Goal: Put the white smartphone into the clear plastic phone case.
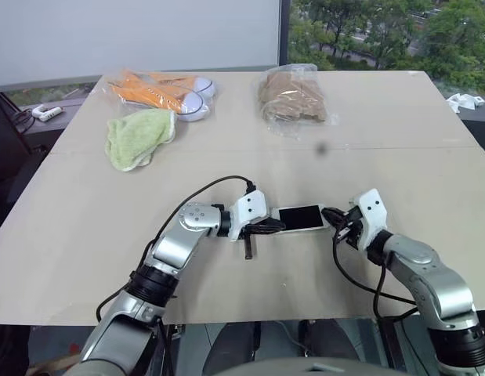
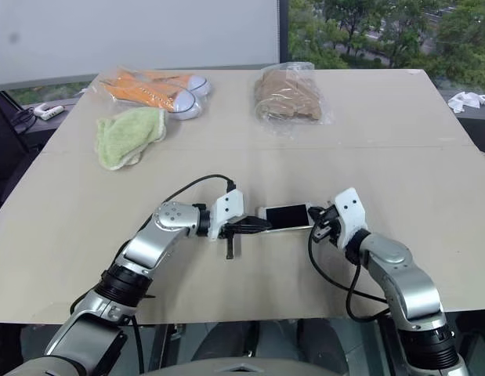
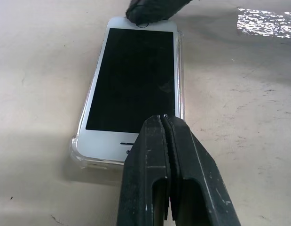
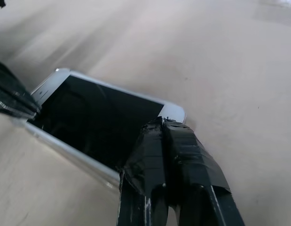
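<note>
The white smartphone lies flat and screen up on the table, between my two grippers. The clear plastic phone case shows as a glossy transparent rim around the phone's corner and long edge, so the phone rests in it. My left gripper is shut, its joined tips at the phone's speaker end. My right gripper is also shut, with its tips on the home-button end of the phone.
At the far side of the table lie a clear bag of orange and white shoes, a green cloth and a clear bag of brown stuff. A seam crosses the tabletop beyond the phone.
</note>
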Available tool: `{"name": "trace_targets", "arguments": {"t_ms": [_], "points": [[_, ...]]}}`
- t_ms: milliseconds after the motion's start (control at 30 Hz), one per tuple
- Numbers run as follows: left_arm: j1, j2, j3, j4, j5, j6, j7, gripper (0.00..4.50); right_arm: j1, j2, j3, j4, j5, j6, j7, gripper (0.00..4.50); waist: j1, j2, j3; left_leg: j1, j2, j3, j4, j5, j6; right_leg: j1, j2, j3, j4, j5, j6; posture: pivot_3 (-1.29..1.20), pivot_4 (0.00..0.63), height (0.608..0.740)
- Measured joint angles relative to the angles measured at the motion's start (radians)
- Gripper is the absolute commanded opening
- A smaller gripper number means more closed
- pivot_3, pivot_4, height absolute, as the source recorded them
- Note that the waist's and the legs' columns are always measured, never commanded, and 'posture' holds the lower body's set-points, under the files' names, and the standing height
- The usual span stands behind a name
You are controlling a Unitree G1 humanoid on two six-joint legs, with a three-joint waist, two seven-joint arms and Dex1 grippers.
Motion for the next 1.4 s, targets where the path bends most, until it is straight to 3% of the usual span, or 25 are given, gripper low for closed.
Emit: {"name": "trace_targets", "arguments": {"t_ms": [400,567,800,1100,1400], "points": [[0.005,0.003,0.0,0.0,0.001,-0.003,0.0,0.07,0.023,-0.112,0.016,-0.097,0.102,0.172,0.076,0.0,-0.001,-0.002,-0.005,0.0,0.0,-0.001,-0.001,0.0,0.001,0.0,0.0,-0.001,-0.002,0.0,0.0,0.0,0.15,0.74],[0.006,0.001,0.002,0.0,0.0,-0.008,0.0,0.07,0.017,-0.083,-0.024,-0.087,0.17,0.212,0.08,0.0,0.0,0.0,-0.004,-0.002,0.0,-0.001,-0.001,-0.001,0.001,0.0,0.0,-0.001,-0.003,0.0,0.0,0.0,0.15,0.74],[0.002,-0.005,0.001,0.001,0.0,-0.014,0.0,0.07,-0.207,0.009,-0.211,-0.038,0.342,0.229,0.062,0.0,0.0,0.003,-0.001,-0.003,0.0,-0.003,-0.003,-0.001,0.001,0.0,0.0,-0.003,-0.005,0.0,0.0,0.0,0.15,0.74],[-0.001,-0.007,0.003,0.002,0.0,-0.021,0.001,0.07,-0.366,0.039,-0.174,0.29,0.212,0.19,-0.048,0.0,-0.002,0.006,0.0,-0.004,0.0,-0.002,-0.004,0.002,-0.004,-0.001,-0.001,-0.002,-0.007,0.0,0.0,0.0,0.15,0.74],[0.0,-0.007,0.004,0.002,0.0,-0.022,0.005,0.07,-0.348,0.018,-0.15,0.256,0.303,0.381,-0.008,0.0,-0.002,0.007,0.001,-0.005,0.0,-0.002,-0.004,0.001,-0.001,-0.001,-0.001,-0.002,-0.007,0.0,0.0,0.0,0.15,0.74]]}}
